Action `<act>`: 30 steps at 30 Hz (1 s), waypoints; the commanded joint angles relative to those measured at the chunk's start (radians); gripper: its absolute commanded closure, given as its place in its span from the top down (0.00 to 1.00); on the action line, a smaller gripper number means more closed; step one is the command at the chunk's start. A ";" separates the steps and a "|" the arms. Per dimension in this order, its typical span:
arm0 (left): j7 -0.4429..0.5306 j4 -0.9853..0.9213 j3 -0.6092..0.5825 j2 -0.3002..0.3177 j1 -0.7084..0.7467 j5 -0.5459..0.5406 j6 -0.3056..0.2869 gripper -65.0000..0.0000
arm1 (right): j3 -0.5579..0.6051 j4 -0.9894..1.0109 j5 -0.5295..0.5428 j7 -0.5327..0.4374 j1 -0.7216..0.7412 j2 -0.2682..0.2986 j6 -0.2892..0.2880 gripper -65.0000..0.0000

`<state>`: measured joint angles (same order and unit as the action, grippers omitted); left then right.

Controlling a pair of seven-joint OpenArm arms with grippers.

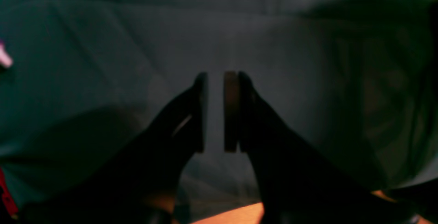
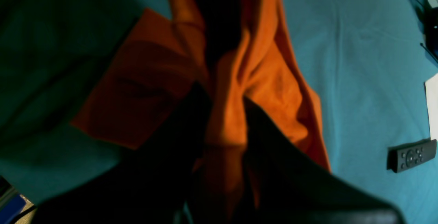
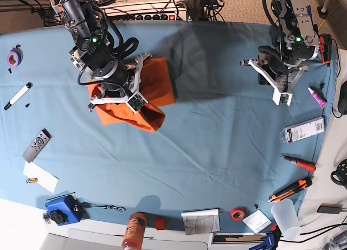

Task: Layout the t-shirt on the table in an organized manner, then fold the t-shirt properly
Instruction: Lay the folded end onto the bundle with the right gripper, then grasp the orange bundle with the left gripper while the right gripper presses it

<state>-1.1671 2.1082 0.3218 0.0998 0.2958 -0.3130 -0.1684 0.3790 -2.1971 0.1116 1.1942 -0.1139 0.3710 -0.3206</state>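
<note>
The t-shirt (image 3: 142,95) lies bunched toward ten o'clock on the table (image 3: 206,136), crumpled into an uneven heap, not spread flat. In the base view part of it hangs lifted beneath the right gripper (image 3: 116,90), which sits directly over the heap.

Right wrist view: the right gripper (image 2: 224,114) has its two dark fingers drawn nearly together with a fold of the orange t-shirt (image 2: 263,80) pinched between them; the fabric rises in a ridge between the fingers and drapes away over the teal table (image 2: 359,63) on both sides. At four o'clock of that view a dark remote control (image 2: 412,155) rests on the cloth, well apart from the shirt, with a white sheet (image 2: 433,107) just above it.

Left wrist view: the left gripper (image 1: 215,111) holds its pads parallel with a narrow gap between them; the gap shows only the table (image 1: 137,46) cloth, nothing gripped. A sliver of orange shows at the bottom edge; the picture is dark and blurred.

In the base view the left gripper (image 3: 279,84) stands near two o'clock, well apart from the shirt.
</note>
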 commanded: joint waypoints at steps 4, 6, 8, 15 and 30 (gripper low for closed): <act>0.016 0.017 0.002 0.003 -0.005 -0.022 -0.013 0.11 | -0.005 -0.015 0.001 -0.019 -0.009 0.006 0.000 0.23; 0.029 0.017 0.002 0.003 -0.005 -0.021 -0.013 0.11 | -0.005 -0.015 0.023 -0.015 -0.007 0.006 0.000 0.24; 0.043 0.017 0.001 0.003 -0.005 -0.022 -0.013 0.11 | -0.005 -0.015 0.072 -0.015 -0.007 0.006 0.000 0.24; 0.061 0.017 0.001 0.003 -0.005 -0.025 -0.013 0.11 | -0.005 -0.015 0.301 -0.060 -0.005 0.005 -0.005 0.24; 0.132 0.017 -0.068 0.000 -0.017 -0.294 -0.170 0.11 | -0.108 -0.014 0.018 -0.116 0.094 -0.011 0.089 0.00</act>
<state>-1.0595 2.1082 0.2523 0.0998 0.2863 -0.5888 -0.3370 0.2760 -2.1975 0.1371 1.1007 -0.0334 0.3538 -0.2348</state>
